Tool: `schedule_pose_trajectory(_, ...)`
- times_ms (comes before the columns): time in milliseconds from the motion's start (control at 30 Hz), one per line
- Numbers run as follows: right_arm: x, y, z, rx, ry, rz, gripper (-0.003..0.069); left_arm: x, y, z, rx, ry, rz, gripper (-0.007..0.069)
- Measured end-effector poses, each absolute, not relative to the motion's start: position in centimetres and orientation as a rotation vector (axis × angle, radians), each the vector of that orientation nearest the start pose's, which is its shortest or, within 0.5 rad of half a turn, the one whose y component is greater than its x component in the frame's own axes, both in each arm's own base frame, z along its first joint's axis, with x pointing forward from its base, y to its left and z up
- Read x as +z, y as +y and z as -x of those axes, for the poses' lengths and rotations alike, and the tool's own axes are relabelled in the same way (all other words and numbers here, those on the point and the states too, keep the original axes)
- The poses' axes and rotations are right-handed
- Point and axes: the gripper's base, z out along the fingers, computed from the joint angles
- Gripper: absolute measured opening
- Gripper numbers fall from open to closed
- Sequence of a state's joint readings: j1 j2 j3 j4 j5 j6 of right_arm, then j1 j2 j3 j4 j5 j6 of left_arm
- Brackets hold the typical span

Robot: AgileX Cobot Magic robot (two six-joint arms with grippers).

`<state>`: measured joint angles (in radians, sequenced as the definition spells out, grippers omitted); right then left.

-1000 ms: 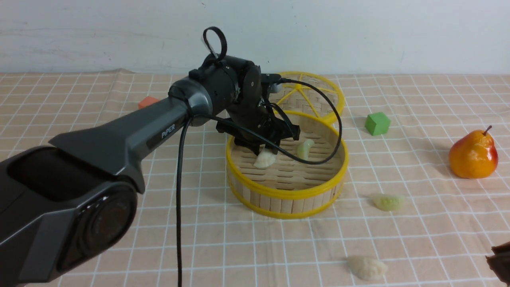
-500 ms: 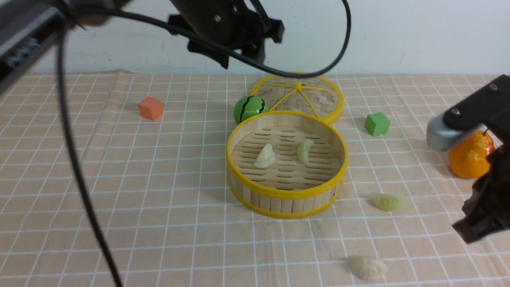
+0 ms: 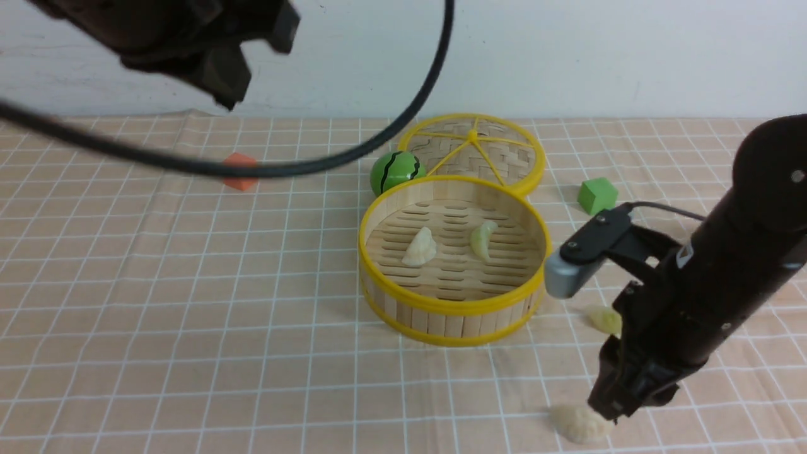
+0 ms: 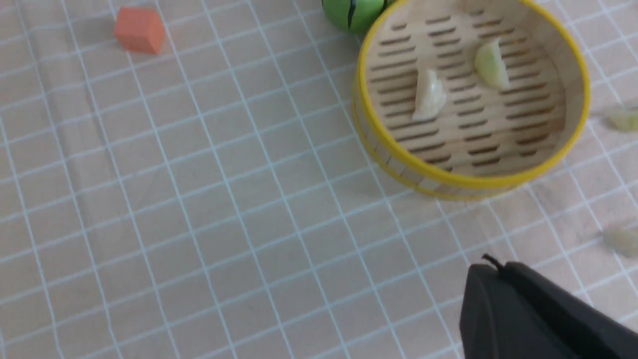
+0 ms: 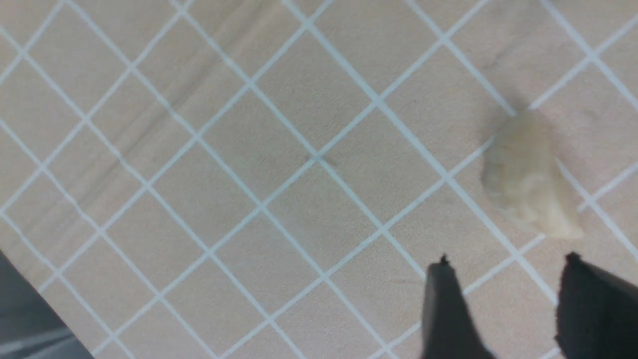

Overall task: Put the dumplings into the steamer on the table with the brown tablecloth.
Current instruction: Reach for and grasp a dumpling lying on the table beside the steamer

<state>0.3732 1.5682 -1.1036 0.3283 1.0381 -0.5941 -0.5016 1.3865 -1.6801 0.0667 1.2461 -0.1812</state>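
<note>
At the surface's near right, right end effector spread, empty, beside a cream dumpling. Left end effector clenched, empty.

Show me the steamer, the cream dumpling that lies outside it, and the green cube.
steamer (image 3: 454,308): front view, on its near yellow rim.
cream dumpling (image 3: 572,424): front view, on its pleated body.
green cube (image 3: 596,196): front view, on its front face.
</note>
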Motion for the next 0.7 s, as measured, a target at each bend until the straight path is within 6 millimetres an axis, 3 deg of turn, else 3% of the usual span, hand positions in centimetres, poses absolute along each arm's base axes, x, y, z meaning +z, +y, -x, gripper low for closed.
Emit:
schedule_pose_trajectory(133,22.8,13.9,-27.1,0.378,2.672,1.271,0.0524,43.3,-10.8,-20.1,-0.26,2.471,-0.4,-0.0014)
schedule_pose_trajectory(300,19.9,15.0,-27.5,0.211,2.627,1.355,0.0566,41.3,-8.4,-15.3,-0.282,2.485,-0.403,-0.0014)
schedule_pose_trajectory(433,18.2,15.2,-28.7,0.09,2.587,1.362,0.0523,40.0,-6.6,-12.2,-0.281,2.469,-0.4,-0.0014)
schedule_pose_trajectory(533,17.2,15.2,-29.2,0.051,2.59,1.36,0.0484,39.0,-5.9,-11.0,-0.268,2.469,-0.4,-0.0014)
schedule_pose_trajectory(600,16.3,15.2,-29.4,0.039,2.614,1.358,0.0433,38.5,-5.4,-10.2,-0.261,2.462,-0.398,-0.0014)
schedule_pose_trajectory(700,15.9,15.2,-29.4,0.049,2.645,1.345,0.029,38.0,-4.9,-9.4,-0.26,2.453,-0.396,-0.0014)
